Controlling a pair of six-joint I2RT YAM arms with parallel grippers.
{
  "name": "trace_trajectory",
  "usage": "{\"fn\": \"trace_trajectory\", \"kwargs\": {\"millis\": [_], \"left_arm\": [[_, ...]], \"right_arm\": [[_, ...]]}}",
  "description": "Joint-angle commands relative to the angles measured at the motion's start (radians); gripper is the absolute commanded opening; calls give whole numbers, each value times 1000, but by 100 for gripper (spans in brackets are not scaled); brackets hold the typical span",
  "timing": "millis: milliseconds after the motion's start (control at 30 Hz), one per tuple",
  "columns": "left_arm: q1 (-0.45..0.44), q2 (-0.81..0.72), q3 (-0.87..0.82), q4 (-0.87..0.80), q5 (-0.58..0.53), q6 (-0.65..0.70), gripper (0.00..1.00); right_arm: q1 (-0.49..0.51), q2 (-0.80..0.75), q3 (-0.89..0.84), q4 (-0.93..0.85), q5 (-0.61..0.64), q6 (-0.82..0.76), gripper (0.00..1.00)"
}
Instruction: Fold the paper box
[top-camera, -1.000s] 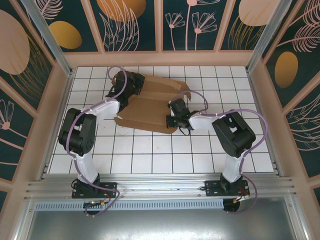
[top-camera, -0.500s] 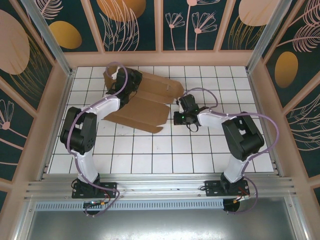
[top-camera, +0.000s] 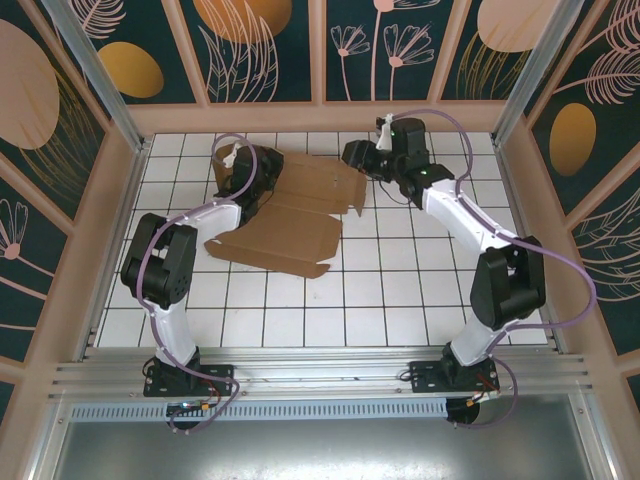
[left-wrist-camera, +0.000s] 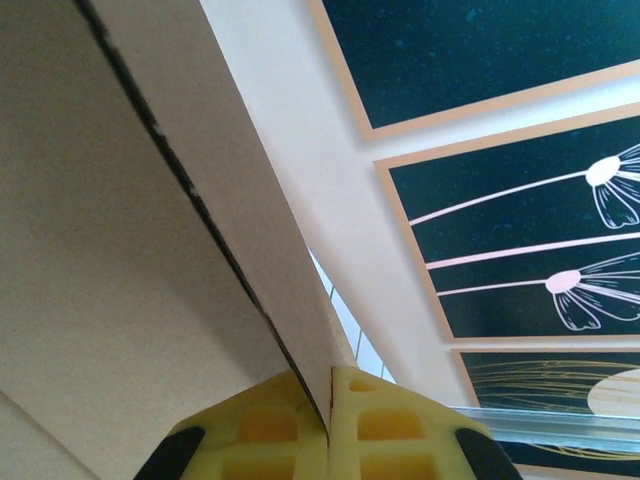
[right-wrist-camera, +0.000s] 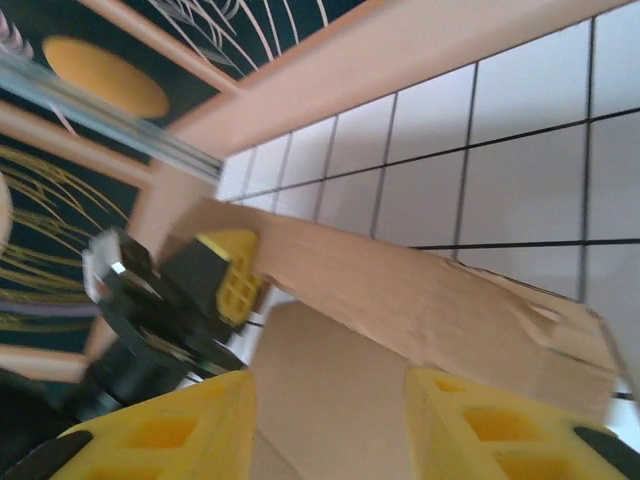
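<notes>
Left gripper pinches paper box edge; right gripper, spread, seemingly just beside it.

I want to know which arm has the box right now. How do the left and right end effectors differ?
The left end effector is shut, pinching an edge of the paper box; the right end effector is open and holds nothing. The left sits at the box's far-left corner, while the right is by its far-right corner. Both have yellow fingers.
</notes>
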Motion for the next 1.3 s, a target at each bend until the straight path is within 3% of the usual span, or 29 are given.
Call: {"fn": "trace_trajectory", "kwargs": {"millis": [0,200,400,767,1067,1267], "left_arm": [[-7,-36,-61,101,37,44,0],[-7,-56,-122,152,51,35,0],[-6,-56,-129,147,53,36,0],[-6,-71,-133,128,53,39,0],[-6,-73,-143,134,57,32,0],[-6,-75,-143,127,60,32,0]], "right_arm": [[1,60,40,20,4,200,45],[67,106,99,-78,174,249,48],[71,155,101,-73,197,261,49],[71,177,44,-7,116,297,50],[70,221,-5,211,-28,376,50],[57,231,-26,253,-43,384,33]]}}
